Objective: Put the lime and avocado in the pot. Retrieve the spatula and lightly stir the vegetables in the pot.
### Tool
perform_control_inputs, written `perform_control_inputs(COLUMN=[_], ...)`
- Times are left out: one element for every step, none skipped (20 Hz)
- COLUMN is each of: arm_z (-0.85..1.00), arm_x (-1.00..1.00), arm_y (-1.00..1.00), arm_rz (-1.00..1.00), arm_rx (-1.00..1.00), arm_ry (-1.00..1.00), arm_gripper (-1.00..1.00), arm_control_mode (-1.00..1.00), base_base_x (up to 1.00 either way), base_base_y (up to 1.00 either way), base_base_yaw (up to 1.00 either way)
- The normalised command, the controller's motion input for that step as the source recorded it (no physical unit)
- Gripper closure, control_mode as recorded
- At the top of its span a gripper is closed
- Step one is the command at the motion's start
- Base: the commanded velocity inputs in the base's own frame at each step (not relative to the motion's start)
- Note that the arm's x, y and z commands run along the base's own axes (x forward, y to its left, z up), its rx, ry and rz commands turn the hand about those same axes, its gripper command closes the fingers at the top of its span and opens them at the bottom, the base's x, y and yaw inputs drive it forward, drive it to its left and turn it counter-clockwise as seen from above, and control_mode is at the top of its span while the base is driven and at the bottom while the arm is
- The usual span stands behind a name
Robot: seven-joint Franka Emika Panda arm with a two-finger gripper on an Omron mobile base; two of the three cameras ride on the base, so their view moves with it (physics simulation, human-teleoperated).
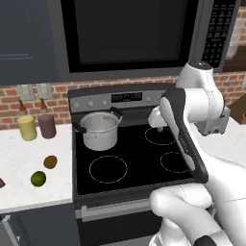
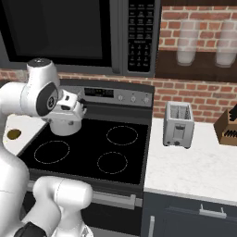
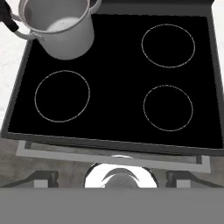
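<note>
Left base view, read from the left: a yellow bottle [image 1: 27, 128] and a dark mauve bottle [image 1: 47, 126] stand side by side on the white bench [image 1: 29, 158] near the brick wall; what they hold cannot be seen. Nearer the front of that bench lie the avocado [image 1: 50, 162], a brown-olive oval, and just ahead of it the lime [image 1: 38, 178], a round yellow-green ball; the two sit close together but apart. Next comes the black stove [image 1: 139, 158], and on its rear left ring stands the pot [image 1: 100, 129], a shiny steel cylinder with black handles at its sides, upright. Its inside shows pale bare metal and no food in the hand view, where the pot [image 3: 61, 28] sits in the upper left corner over the stove [image 3: 113, 87]. The white arm rises over the right half of the stove, and its pincer [image 3: 113, 178] hangs above the front edge with its two dark tips spread wide, released and grasping nothing. Further right in the right base view a silver toaster [image 2: 178, 124] stands on the bench [image 2: 194, 166], and a knife block [image 2: 227, 127] sits at the far right edge.
</note>
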Motion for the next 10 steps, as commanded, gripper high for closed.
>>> perform_control_inputs(arm_z=[0.0, 0.0, 0.0, 0.0, 0.0, 0.0, 0.0, 0.0, 0.0, 0.0], arm_x=[-0.84, -0.66, -0.64, -0.56, -0.54, -0.62, -0.51, -0.31, -0.21, -0.11], arm_y=[0.33, 0.42, 0.49, 0.51, 0.59, 0.64, 0.72, 0.94, 1.0, 0.96], arm_rz=[0.0, 0.0, 0.01, 0.03, 0.04, 0.06, 0.06, 0.04, 0.02, 0.02], arm_rx=[0.0, 0.0, 0.0, 0.0, 0.0, 0.0, 0.0, 0.0, 0.0, 0.0], arm_ry=[-0.09, -0.05, -0.09, -0.07, -0.07, -0.09, -0.05, 0.0, 0.0, 0.0], arm_gripper=[-1.0, -1.0, -1.0, -1.0, -1.0, -1.0, -1.0, -1.0, -1.0, -1.0], arm_control_mode=[-1.0, -1.0, -1.0, -1.0, -1.0, -1.0, -1.0, -1.0, -1.0, -1.0], base_base_x=[0.0, 0.0, 0.0, 0.0, 0.0, 0.0, 0.0, 0.0, 0.0, 0.0], base_base_y=[0.0, 0.0, 0.0, 0.0, 0.0, 0.0, 0.0, 0.0, 0.0, 0.0], base_base_yaw=[0.0, 0.0, 0.0, 0.0, 0.0, 0.0, 0.0, 0.0, 0.0, 0.0])
